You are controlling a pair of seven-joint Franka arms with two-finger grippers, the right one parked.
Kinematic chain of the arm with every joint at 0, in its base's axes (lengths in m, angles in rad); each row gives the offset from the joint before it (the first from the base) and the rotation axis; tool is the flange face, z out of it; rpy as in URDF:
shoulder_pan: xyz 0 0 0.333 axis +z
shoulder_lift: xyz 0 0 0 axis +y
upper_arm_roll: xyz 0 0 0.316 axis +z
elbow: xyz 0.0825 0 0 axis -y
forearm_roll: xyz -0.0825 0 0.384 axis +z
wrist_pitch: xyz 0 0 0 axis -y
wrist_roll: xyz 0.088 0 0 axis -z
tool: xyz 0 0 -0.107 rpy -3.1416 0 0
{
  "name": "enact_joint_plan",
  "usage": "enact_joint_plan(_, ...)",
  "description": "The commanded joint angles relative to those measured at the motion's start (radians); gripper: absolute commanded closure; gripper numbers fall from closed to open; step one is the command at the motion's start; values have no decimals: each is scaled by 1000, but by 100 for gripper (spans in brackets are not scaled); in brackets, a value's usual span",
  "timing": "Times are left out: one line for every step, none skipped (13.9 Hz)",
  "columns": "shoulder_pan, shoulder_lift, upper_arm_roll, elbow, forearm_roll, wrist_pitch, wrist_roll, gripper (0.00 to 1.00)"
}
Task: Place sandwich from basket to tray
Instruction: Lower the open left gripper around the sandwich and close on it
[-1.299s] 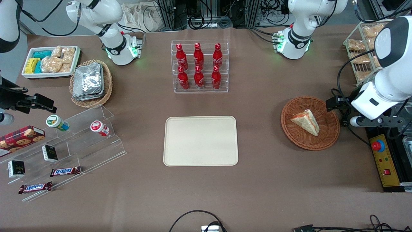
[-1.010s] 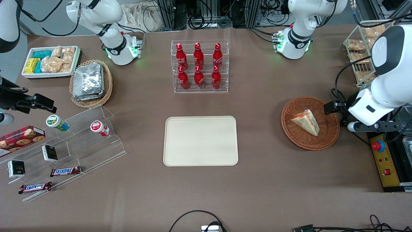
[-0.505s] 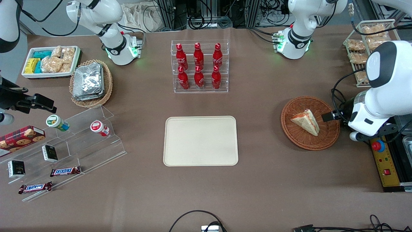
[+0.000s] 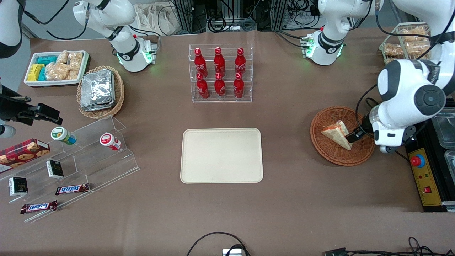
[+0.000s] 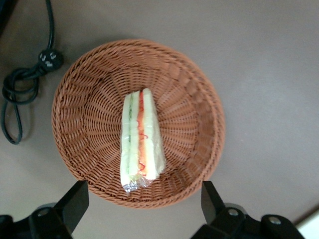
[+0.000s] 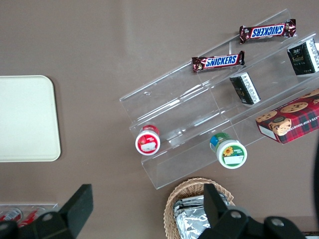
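You are at the reaching step: your gripper [image 5: 142,199] hangs above the basket [image 4: 328,153] with its fingers [image 5: 75,199] spread wide and holding nothing. The sandwich [image 5: 141,141] lies in the middle of the basket, and the tray [image 4: 221,155] sits well apart, nearer the middle of the table. Next you need to go down so one finger sits on each side of the sandwich, then squeeze gently.

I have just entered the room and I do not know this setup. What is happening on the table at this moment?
The working arm is going for the sandwich, which lies in the round wicker basket. Its gripper hangs above the basket, open, with the fingers spread to either side of the sandwich and not touching it. Nothing is grasped yet. The cream tray, where the sandwich should go, lies in the middle of the table with nothing on it.
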Motion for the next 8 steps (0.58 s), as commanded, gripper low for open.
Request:
enact_joint_plan(0,-51,5,-137,-6,129,-59,0)
enact_joint_plan(0,-36,4,-145,-9,140,-116,0)
enact_joint_plan(-2,-19,5,-154,-8,147,-150,0)
enact_joint_plan(-2,-5,4,-159,-9,166,-168,0)
enact_joint_plan(-2,5,4,-162,-9,175,-190,0)
enact_joint_plan(-5,24,4,-162,-9,184,-204,0)
enact_joint_plan(-6,45,2,-162,-9,198,-214,0)
enact_joint_plan(-13,68,0,-162,-9,219,-239,0)
